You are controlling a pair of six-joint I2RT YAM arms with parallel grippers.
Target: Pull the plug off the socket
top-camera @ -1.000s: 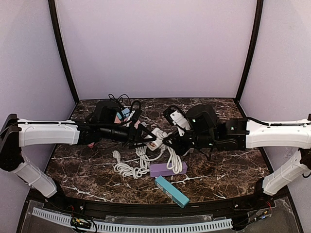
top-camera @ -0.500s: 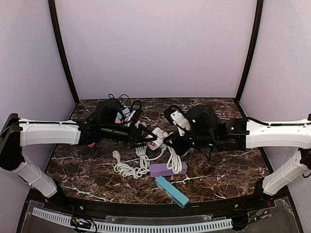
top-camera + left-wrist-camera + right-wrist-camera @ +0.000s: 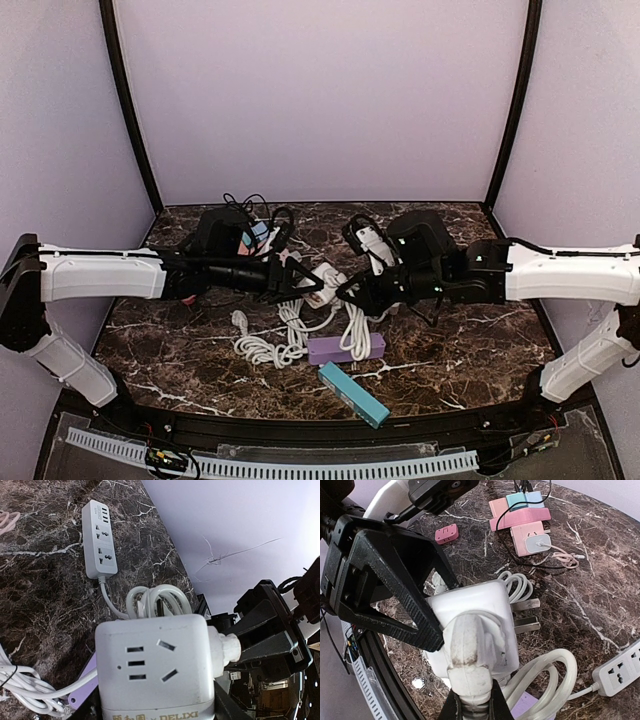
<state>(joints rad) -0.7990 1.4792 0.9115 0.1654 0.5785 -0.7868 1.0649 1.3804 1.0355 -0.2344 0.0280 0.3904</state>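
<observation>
Plug point(image 3: 470, 647) is seated in the white socket block point(image 3: 155, 667), both held above the middle of the table point(image 3: 470, 350). Left gripper point(image 3: 310, 284) clamps the block; right gripper point(image 3: 472, 706) pinches the plug's neck narrowly. Grips judged set: next, a straight pull apart with the block braced.

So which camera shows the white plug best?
Right wrist: the plug fills the foreground, plugged into the socket cube and pinched by the right gripper. Left wrist shows only its end beside the cube. Top external shows it only as a tiny white speck.
</observation>
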